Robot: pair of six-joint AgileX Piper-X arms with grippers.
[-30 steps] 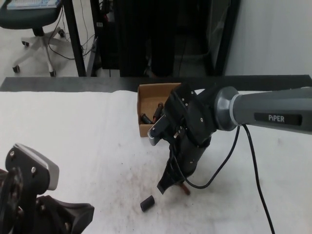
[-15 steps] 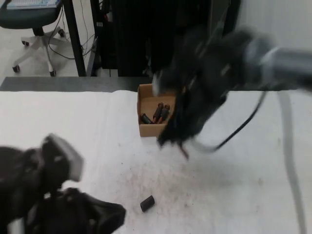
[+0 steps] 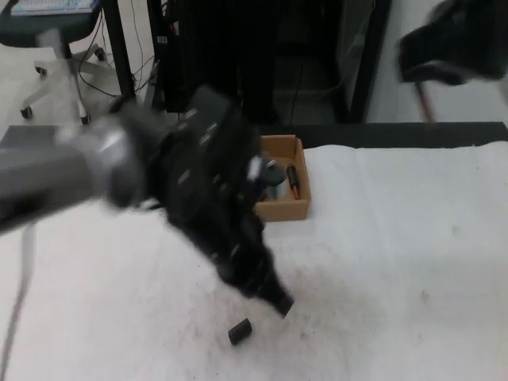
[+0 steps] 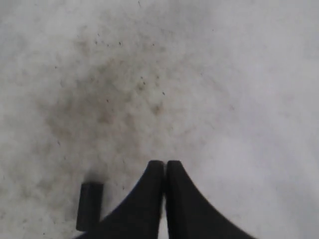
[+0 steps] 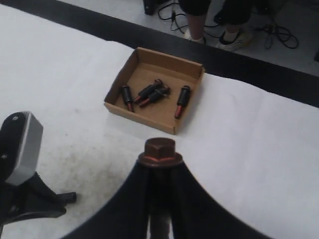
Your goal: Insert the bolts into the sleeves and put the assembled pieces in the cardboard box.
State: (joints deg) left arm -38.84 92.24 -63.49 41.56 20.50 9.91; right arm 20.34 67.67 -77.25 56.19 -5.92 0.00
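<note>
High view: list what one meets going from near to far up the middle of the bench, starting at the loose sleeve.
sleeve → left end effector, shut, just beyond it → cardboard box → dark strip along the bench's far edge.

Soft, even, bright light lies over the white cloth-covered bench [image 3: 413,238]. The shallow brown cardboard box [image 5: 159,72] holds only faint shadow along its walls. The high view's upper centre is dim.

The bolt [image 5: 159,151] — shank hidden between the right pincer [image 5: 159,168].
</note>
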